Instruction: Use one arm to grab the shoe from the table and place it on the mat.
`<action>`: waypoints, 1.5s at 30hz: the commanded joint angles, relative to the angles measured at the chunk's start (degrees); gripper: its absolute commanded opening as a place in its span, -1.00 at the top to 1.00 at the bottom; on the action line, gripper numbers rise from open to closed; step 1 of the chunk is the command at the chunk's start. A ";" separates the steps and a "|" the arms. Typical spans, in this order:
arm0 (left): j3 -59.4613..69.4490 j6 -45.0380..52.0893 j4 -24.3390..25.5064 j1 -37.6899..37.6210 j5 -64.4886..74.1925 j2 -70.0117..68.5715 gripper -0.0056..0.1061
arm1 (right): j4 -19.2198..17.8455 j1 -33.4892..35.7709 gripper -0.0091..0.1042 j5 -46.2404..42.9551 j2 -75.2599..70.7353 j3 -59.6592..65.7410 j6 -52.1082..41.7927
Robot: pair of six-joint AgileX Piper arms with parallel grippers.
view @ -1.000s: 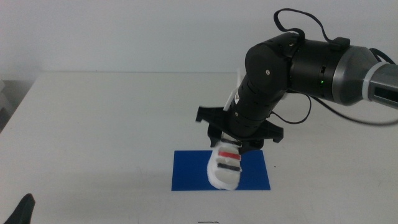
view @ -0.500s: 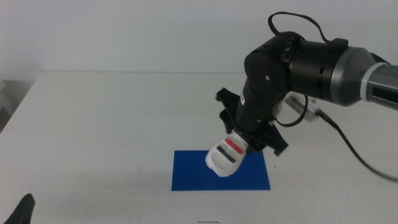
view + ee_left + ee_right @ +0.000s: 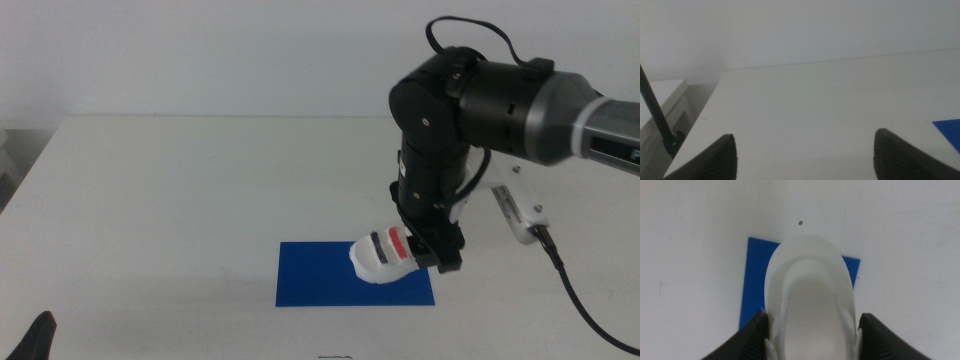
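Note:
The white shoe [image 3: 385, 256] with black and red straps is held sideways over the right half of the dark-blue mat [image 3: 320, 280], toe pointing left. The right arm reaches down from the right, and its gripper [image 3: 420, 248] is shut on the shoe's heel end. From the right wrist, the shoe [image 3: 810, 300] fills the space between the two dark jaws, my right gripper [image 3: 811, 335] squeezing its sides, with the mat [image 3: 754, 280] beneath it. The left gripper [image 3: 805, 150] waits at the table's near left corner, jaws wide apart and nothing between them.
The white table [image 3: 180, 190] stretches wide around the mat. A white part of the arm with a cable [image 3: 520, 215] hangs to the right of the mat. A small dark speck [image 3: 800, 223] lies on the table just right of the mat.
The right wrist has rotated, turning the shoe from toe-toward-the-camera to toe-left, and has moved it over the right half of the mat. The left arm has stayed still.

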 commanded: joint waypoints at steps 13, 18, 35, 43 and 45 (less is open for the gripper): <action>-0.19 -0.69 -0.32 -0.22 -4.74 -1.08 -0.78 | 8.01 -0.95 0.86 6.19 10.59 -16.78 1.13; -0.19 -0.69 -0.32 -0.22 -4.74 -1.08 -0.78 | 9.89 -1.56 0.86 6.19 12.66 -16.72 1.13; -0.19 -0.69 -0.32 -0.22 -4.74 -1.08 -0.78 | 11.08 -2.60 -0.16 4.73 13.43 -16.60 1.13; -0.19 -0.69 -0.32 -0.22 -4.74 -1.08 -0.78 | 14.68 -2.70 -0.78 -0.56 12.19 -17.31 -5.56; -0.19 -0.69 -0.32 -0.22 -4.74 -1.08 -0.78 | 16.92 -3.01 -0.80 1.16 10.55 -17.98 -11.48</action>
